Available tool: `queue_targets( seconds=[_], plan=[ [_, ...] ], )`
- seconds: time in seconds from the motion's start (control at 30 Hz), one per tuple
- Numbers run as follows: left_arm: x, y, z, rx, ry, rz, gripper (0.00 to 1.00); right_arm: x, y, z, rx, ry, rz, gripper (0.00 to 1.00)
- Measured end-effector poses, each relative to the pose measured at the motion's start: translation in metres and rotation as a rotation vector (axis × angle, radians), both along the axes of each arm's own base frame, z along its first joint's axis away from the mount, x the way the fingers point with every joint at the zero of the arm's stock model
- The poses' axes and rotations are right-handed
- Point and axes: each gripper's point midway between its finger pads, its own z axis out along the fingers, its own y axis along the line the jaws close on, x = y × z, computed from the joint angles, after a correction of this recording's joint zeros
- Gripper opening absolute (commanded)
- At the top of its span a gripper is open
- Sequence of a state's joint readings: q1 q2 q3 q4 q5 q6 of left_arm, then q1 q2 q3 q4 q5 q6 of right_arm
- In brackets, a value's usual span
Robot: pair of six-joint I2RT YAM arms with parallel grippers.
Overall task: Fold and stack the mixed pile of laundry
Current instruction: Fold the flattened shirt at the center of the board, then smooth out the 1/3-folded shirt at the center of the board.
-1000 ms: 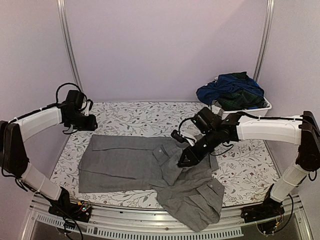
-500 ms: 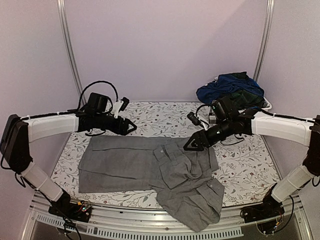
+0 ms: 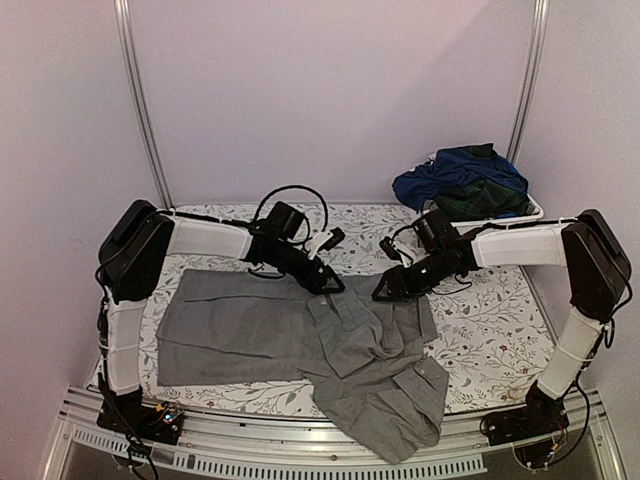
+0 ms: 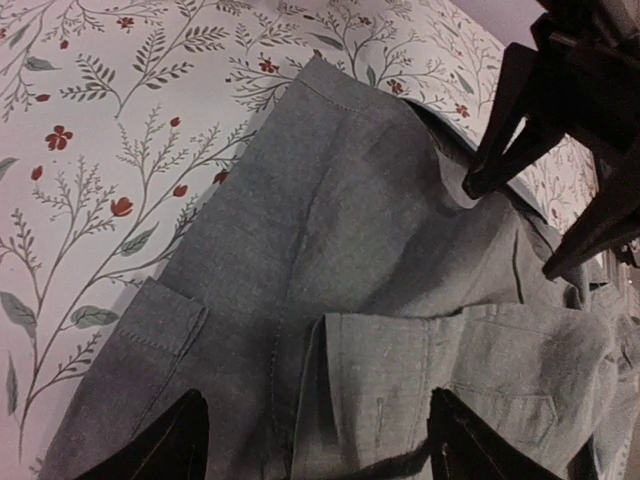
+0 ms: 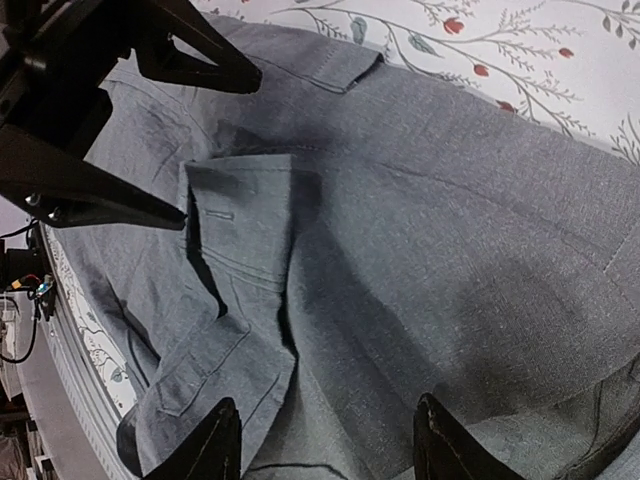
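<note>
Your left arm reaches in from the left, stretched low over the table [image 3: 490,325], and the left gripper [image 3: 333,285] hangs above the far edge of the grey garment [image 3: 250,330], near its middle. Its jaws stand wide apart with nothing between them. Your right arm comes in low from the right, and the right gripper [image 3: 380,293] is near the left one, tips facing it. Its jaws are spread too, holding nothing. The grey garment lies spread on the table, one end drooping over the near edge. The navy garment [image 3: 440,180] and the green plaid garment [image 3: 480,200] sit heaped in the white bin [image 3: 530,212] at the far right.
</note>
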State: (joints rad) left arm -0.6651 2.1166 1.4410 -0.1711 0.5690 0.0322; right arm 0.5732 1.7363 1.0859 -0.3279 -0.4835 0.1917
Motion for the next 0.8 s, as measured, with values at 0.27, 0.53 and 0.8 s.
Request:
queue_targets(
  seconds=[0.27,0.53,0.8],
  plan=[
    [-0.036,-0.021,-0.031,0.023,0.074,-0.129,0.40,-0.017,-0.019,-0.050,-0.055,0.100,-0.028,0.55],
    [-0.063,-0.005,-0.010,-0.003,0.033,-0.142,0.00,-0.022,-0.031,-0.049,-0.032,0.113,-0.048,0.56],
    [-0.107,-0.030,0.088,-0.107,-0.218,-0.226,0.00,0.004,-0.049,-0.005,0.029,0.006,-0.114,0.60]
  ],
)
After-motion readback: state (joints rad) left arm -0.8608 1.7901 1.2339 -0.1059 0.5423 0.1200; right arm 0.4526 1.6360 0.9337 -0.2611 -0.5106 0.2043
